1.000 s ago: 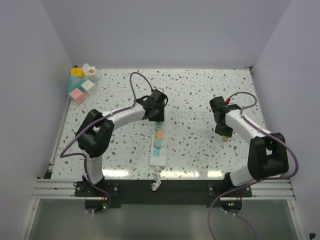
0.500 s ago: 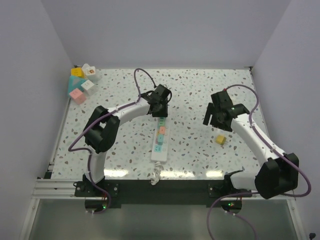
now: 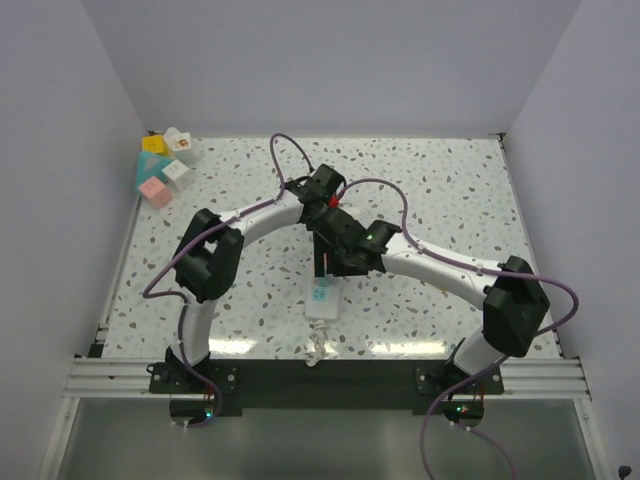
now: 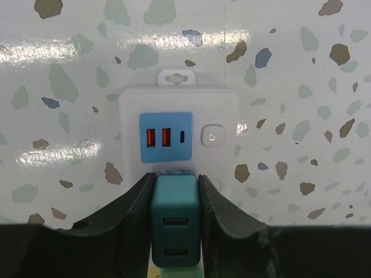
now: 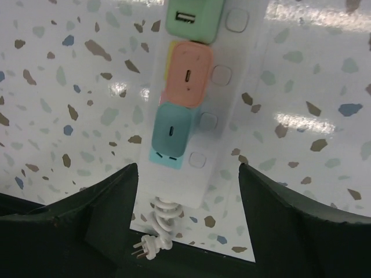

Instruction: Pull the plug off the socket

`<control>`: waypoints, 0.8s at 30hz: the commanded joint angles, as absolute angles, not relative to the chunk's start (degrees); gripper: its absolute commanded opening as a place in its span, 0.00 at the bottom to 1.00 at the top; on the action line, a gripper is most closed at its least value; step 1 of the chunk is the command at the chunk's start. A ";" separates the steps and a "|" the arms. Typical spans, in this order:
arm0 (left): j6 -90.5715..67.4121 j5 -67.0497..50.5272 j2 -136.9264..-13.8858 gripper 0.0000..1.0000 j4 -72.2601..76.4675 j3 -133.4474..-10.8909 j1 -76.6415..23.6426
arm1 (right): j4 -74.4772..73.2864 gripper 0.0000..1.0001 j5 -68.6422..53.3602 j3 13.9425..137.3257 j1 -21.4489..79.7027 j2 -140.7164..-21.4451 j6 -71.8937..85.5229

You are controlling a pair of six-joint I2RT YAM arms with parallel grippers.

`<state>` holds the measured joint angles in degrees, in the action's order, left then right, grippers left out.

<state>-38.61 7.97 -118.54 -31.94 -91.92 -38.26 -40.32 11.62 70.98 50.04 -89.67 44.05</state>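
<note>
The socket (image 3: 322,300) is a white power strip lying lengthwise at the table's middle front. In the left wrist view its far end (image 4: 220,107) shows a blue USB panel and a round button. Just in front of that panel stands a teal plug (image 4: 175,217) with two ports, and my left gripper (image 4: 175,177) is shut on its sides. My left gripper (image 3: 323,198) sits over the strip's far end. My right gripper (image 5: 188,171) hangs open above the strip's near end (image 5: 185,174), touching nothing. My right gripper (image 3: 337,262) crosses the strip's middle in the top view.
A green plug (image 5: 194,17), a pink one (image 5: 188,72) and a teal one (image 5: 172,130) sit in a row on the strip. Its coiled white cord with bare prongs (image 5: 152,246) hangs at the table's front edge. Coloured blocks (image 3: 162,165) lie in the back left corner.
My right gripper opened, left a yellow block on the table at the right, then swung left over the power strip. The left gripper kept its hold and shifted slightly right.
</note>
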 commanded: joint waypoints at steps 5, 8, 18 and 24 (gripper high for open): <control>-42.18 8.44 -117.77 0.00 -31.03 -91.58 -37.53 | -37.88 0.63 18.28 74.53 54.05 -95.18 50.80; -42.62 8.00 -117.86 0.00 -30.24 -90.35 -37.44 | -37.44 0.60 17.41 75.67 54.32 -98.42 50.45; -43.33 7.47 -118.48 0.00 -27.43 -84.65 -37.35 | -36.65 0.09 17.49 76.55 55.28 -103.19 50.36; -43.24 9.75 -119.53 0.00 -25.49 -79.20 -37.44 | -41.38 0.00 17.05 80.67 55.55 -96.88 45.62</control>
<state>-42.50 6.63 -115.87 -23.00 -84.42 -36.75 -40.14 16.95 74.89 54.89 -103.00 49.56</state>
